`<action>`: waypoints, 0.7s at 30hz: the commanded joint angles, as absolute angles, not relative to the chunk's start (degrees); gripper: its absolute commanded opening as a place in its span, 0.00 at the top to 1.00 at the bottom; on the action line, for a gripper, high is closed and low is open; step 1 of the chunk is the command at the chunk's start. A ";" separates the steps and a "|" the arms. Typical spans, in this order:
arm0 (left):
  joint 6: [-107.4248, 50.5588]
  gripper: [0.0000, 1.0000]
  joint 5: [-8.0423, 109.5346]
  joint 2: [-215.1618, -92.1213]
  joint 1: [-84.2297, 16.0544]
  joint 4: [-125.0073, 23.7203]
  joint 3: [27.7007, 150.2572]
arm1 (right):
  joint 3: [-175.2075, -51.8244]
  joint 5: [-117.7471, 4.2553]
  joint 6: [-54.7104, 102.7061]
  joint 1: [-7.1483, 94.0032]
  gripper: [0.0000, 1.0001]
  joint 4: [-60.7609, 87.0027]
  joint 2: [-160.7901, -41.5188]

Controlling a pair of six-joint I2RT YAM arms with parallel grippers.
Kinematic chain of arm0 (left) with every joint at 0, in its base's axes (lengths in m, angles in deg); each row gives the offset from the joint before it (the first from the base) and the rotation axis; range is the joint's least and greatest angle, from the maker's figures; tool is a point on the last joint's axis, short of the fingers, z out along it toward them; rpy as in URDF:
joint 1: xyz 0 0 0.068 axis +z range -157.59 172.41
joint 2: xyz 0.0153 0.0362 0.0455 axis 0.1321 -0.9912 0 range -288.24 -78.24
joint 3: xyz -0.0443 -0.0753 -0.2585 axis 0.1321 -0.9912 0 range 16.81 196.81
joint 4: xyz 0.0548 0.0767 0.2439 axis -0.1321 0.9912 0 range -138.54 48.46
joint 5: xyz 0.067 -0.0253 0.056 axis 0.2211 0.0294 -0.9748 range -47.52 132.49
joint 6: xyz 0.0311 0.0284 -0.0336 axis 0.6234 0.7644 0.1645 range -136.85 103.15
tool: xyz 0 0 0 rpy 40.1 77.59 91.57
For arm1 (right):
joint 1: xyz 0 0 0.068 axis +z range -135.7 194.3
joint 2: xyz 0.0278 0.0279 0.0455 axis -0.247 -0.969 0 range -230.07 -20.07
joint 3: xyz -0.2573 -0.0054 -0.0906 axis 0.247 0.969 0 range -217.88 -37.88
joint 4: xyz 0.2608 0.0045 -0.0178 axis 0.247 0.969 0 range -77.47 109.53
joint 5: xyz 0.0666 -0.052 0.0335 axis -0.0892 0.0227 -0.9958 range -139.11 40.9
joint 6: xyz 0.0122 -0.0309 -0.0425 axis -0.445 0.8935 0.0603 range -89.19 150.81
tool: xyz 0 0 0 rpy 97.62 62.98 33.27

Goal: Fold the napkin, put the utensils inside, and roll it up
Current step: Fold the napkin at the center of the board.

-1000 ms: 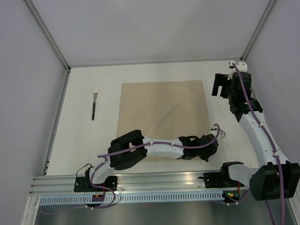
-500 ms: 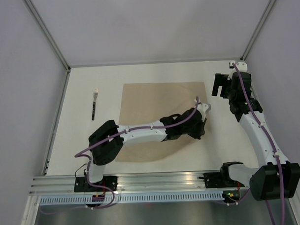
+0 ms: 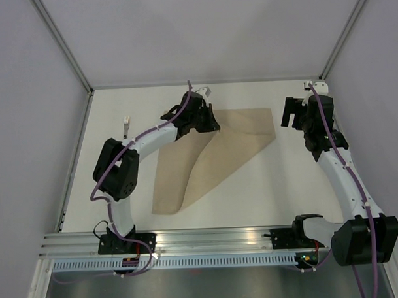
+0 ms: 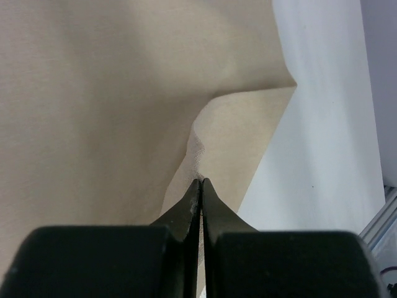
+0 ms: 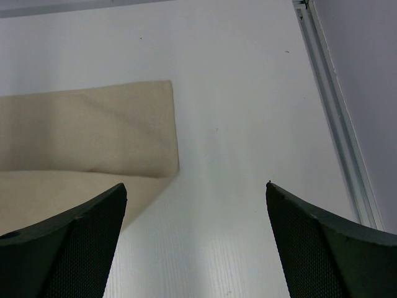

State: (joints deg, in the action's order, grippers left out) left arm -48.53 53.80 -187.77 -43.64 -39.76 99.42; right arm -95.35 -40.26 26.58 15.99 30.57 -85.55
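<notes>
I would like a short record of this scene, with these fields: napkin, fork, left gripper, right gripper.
napkin: tan, partly folded over itself diagonally
fork: left of the napkin, apart from it
left gripper: shut on a napkin corner, over its far left part
right gripper: open, empty, near the napkin's far right corner

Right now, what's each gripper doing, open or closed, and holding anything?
Left gripper: closed, pinching a corner of the napkin.
Right gripper: open, holding nothing.
</notes>
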 commanded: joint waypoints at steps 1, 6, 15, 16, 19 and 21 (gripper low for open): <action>-49.47 0.98 60.15 -188.88 -40.29 -36.42 104.78 | -94.92 -40.58 27.38 15.80 0.02 30.54 -83.97; -49.02 0.98 63.13 -191.35 -34.23 -35.27 107.51 | -94.66 -40.76 27.47 15.80 0.02 30.63 -83.80; -49.02 0.98 66.30 -192.49 -27.72 -35.27 108.57 | -94.57 -41.02 27.74 15.79 0.02 30.63 -83.88; -48.93 0.98 66.48 -192.58 -27.28 -35.27 108.65 | -94.57 -40.93 27.82 15.88 0.02 30.63 -83.97; -49.02 0.98 67.27 -193.02 -25.87 -35.35 108.92 | -94.66 -41.02 27.82 15.88 0.02 30.63 -83.97; -48.85 0.98 67.71 -193.55 -24.99 -35.27 109.44 | -94.48 -40.93 27.91 15.79 0.02 30.63 -83.97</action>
